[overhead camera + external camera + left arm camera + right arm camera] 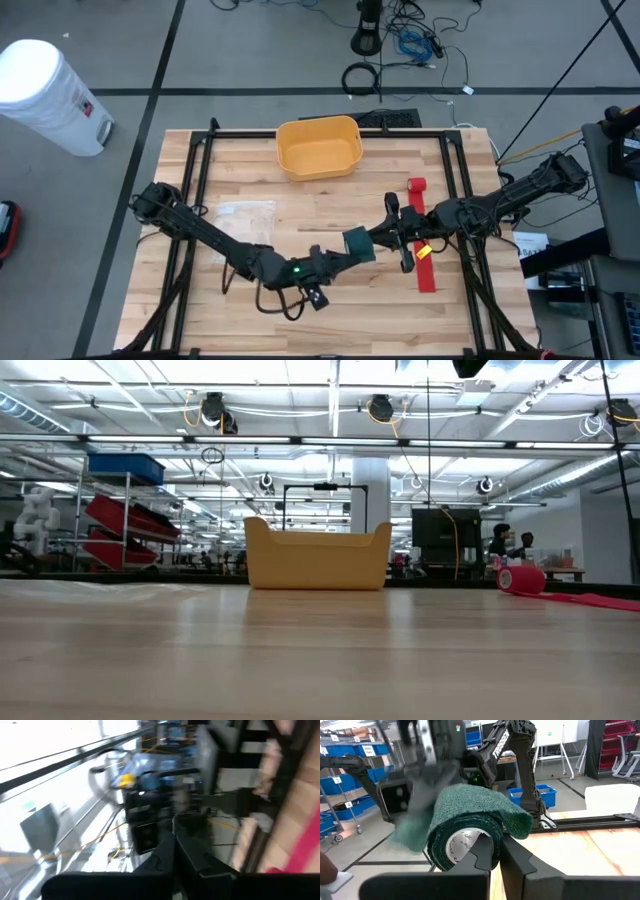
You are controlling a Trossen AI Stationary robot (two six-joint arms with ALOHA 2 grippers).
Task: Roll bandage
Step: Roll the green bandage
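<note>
left gripper (338, 256): raised over the table's front middle, meeting the green bandage roll; whether its fingers grasp it cannot be told.
green bandage roll (359, 244): held between both grippers, a loose flap draped over its top.
right gripper (385, 237): fingers clamped on the roll's core.
red bandage (421, 238): strip unrolled flat on the table at the right.
yellow bin (319, 147): at the table's back middle.

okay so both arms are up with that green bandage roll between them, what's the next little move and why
Probably a small turn of the roll to wind in the loose end. The green bandage roll sits at the right gripper, lifted off the table, and a flap hangs unwound over its top. The left gripper meets the roll from the other side. The red bandage lies unrolled, untouched.
</note>
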